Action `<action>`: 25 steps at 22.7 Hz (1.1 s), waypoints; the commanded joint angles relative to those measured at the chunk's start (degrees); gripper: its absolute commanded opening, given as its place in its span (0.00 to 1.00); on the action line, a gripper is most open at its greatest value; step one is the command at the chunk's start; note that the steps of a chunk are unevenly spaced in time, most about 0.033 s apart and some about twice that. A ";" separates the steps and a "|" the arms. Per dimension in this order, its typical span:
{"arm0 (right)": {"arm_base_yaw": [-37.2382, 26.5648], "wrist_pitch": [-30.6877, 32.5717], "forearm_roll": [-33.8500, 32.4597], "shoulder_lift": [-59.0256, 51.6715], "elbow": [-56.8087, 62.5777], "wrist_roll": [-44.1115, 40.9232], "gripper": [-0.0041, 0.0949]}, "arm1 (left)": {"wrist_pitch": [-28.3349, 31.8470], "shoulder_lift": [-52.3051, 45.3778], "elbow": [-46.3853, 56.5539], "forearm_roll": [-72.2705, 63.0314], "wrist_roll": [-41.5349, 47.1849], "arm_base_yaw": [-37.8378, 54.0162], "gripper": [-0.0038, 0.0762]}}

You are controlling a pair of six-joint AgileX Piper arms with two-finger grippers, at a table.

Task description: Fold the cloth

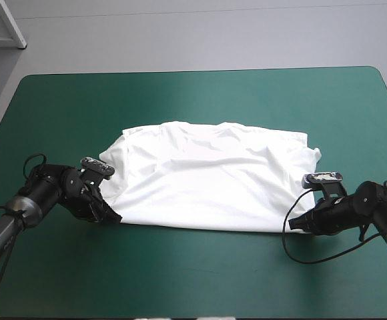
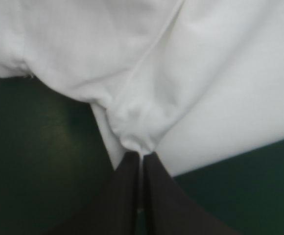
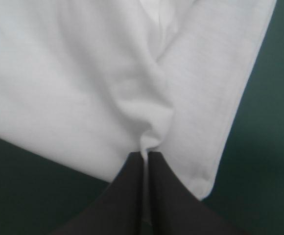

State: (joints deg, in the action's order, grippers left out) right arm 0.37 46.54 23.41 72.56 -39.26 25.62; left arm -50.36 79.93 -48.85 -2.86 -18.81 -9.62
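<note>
Holding one white T-shirt (image 1: 213, 177), your two sets of jaws are each pinched on cloth. It lies spread on the teal-green worktop (image 1: 180, 100) between them: left jaws grip one near corner, right jaws the other.

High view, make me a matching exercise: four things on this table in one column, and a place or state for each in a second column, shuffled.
Column one:
1. white short-sleeved T-shirt
2. left gripper, black and fin-shaped
3. right gripper, black and fin-shaped
4. teal-green table cover

Column two:
A. jaws shut on the shirt's near right corner
B. bare along the far edge
C. lying spread mid-table, wrinkled
D. jaws shut on the shirt's near left corner

Pairs: 1-C, 2-D, 3-A, 4-B.
</note>
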 commanded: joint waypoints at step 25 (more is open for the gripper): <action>-0.45 2.65 -11.31 -3.47 -39.78 -8.47 0.52 | 2.59 -5.54 -22.90 -2.32 7.88 11.12 0.61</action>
State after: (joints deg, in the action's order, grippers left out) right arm 0.33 50.37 11.37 70.77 -76.08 17.34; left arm -47.46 75.25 -70.03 -5.34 -11.67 -3.17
